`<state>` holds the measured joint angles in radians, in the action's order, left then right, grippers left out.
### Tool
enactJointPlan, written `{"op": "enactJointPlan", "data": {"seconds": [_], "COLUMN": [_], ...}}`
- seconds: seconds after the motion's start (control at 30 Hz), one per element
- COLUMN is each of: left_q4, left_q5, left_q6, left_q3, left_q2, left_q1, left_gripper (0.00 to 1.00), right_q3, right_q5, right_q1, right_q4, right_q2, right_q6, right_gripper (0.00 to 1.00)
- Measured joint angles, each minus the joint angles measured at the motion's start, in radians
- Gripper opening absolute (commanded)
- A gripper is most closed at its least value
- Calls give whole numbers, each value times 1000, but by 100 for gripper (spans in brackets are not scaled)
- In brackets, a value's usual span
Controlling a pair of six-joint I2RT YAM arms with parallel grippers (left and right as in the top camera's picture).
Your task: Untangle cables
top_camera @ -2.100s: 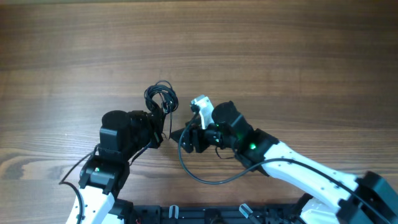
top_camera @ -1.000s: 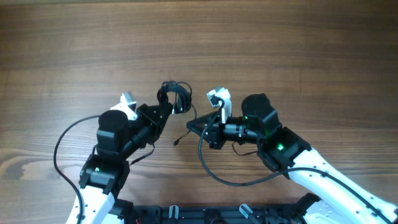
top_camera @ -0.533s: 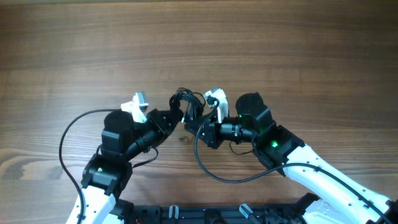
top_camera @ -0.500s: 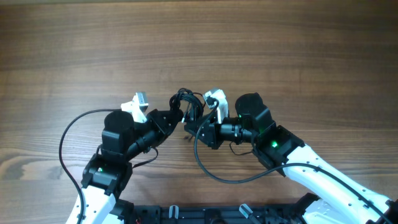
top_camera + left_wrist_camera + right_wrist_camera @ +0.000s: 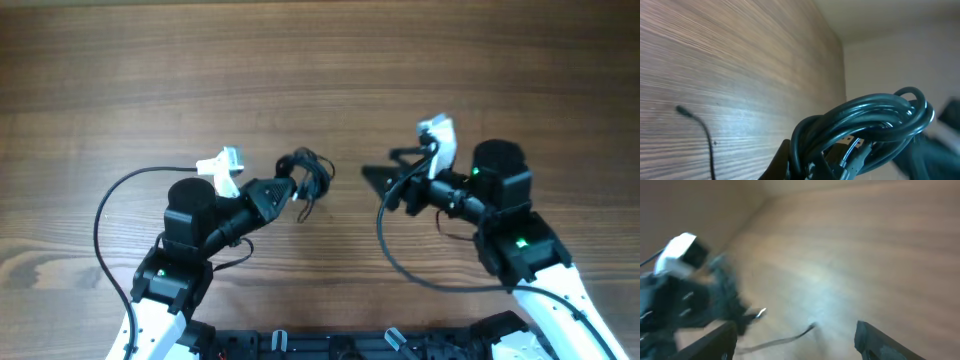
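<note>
Currently the bundle of thin black glossy cords sits a little left of centre in the overhead view, pinched at its lower left edge by the left fingers. They are closed tight on it. From the left wrist view the coils bulge out past the fingertips in several overlapping loops. They look lifted off the brown wood-grain desk, though I cannot be certain of that.

The right fingers stand wide apart and hold nothing. They are right of centre in the overhead view, well apart from the bundle, with bare desk between. The right wrist view is blurred; both fingers show at the bottom corners with desk and a thin dark strand in the gap.

Handling, as judged:
- Cords light and limp, with some spring in the coils; the glossy jacket is probably a bit slippery.
- Pulling one strand would likely drag the whole bundle unless the other side is anchored, as it is now.
- Hard tugging risks tightening the knot or straining a plug.

Where to take hold: one thin free tail trails down across the desk in the left wrist view. That loose end, or an outer loop on the bundle's right side, looks like the best purchase for the empty fingers.
</note>
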<state>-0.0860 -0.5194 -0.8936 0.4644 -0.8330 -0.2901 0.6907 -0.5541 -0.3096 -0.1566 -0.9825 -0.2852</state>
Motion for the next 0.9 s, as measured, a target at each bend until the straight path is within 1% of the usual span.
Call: {"op": "enactJointPlan", "data": {"seconds": [0.07, 0.13, 0.27, 0.37, 0.5, 0.63, 0.67, 0.73, 0.83, 0.9], "left_q4": [0, 0, 1, 1, 1, 39, 73, 111, 137, 136], "left_q5": [-65, -107, -160, -159, -159, -152, -133, -130, -139, -153], "left_q6": [39, 56, 70, 58, 31, -22, -63, -89, -112, -118], "left_q3": [0, 0, 0, 0, 0, 0, 0, 0, 0, 0], "left_q2": [0, 0, 0, -9, -47, -87, -111, -126, -132, -132], "left_q1": [0, 0, -3, -3, -4, -5, -5, -5, -5, -5], "left_gripper": [4, 4, 4, 4, 4, 4, 4, 4, 4, 4], "right_q3": [0, 0, 0, 0, 0, 0, 0, 0, 0, 0], "right_q5": [8, -31, -255, -452, -575, -617, -624, -616, -540, -479], "right_q1": [21, 21, 17, 16, 16, 14, 3, -25, -83, -93], "right_q4": [35, 73, 159, 200, 218, 226, 226, 225, 225, 241], "right_q2": [-25, -71, -213, -291, -328, -328, -328, -328, -328, -328], "right_q6": [11, 22, 29, 30, 29, 21, 21, 21, 13, -6], "right_gripper": [77, 76, 76, 76, 76, 76, 76, 75, 71, 75]}}
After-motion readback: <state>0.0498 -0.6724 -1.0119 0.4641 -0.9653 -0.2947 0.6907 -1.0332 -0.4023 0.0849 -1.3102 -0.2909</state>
